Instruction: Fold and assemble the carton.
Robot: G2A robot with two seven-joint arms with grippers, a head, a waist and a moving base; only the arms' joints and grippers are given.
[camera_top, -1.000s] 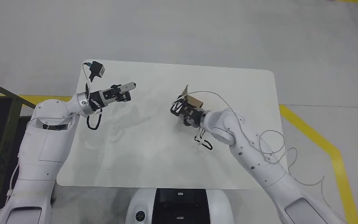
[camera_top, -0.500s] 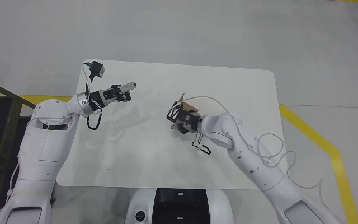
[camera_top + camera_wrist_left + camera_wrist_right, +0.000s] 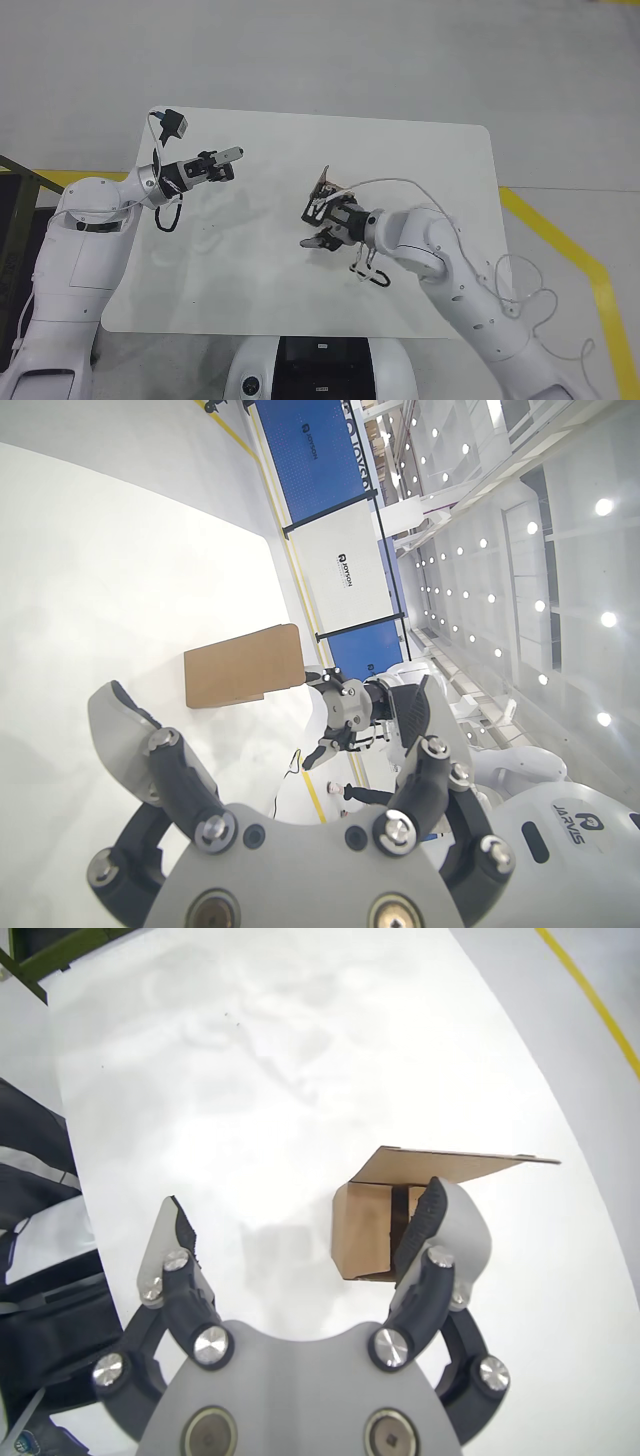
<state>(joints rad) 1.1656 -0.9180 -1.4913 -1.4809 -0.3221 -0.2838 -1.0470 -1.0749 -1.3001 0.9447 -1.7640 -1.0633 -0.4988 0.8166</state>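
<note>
Quick headcount for you: one carton (image 3: 240, 670), brown cardboard, with one big flap standing open. One white table (image 3: 420, 160) under the carton. Two grippers, each with two fingers: the right gripper (image 3: 305, 1200) is right at the carton, the left gripper (image 3: 228, 163) well apart from it. Last, one small grey-and-black gadget (image 3: 172, 122) with one cable on it, farther from the carton than the left gripper is.

Carton (image 3: 362, 1233): matt brown cardboard. Table (image 3: 420, 150): smooth white, matt.
</note>
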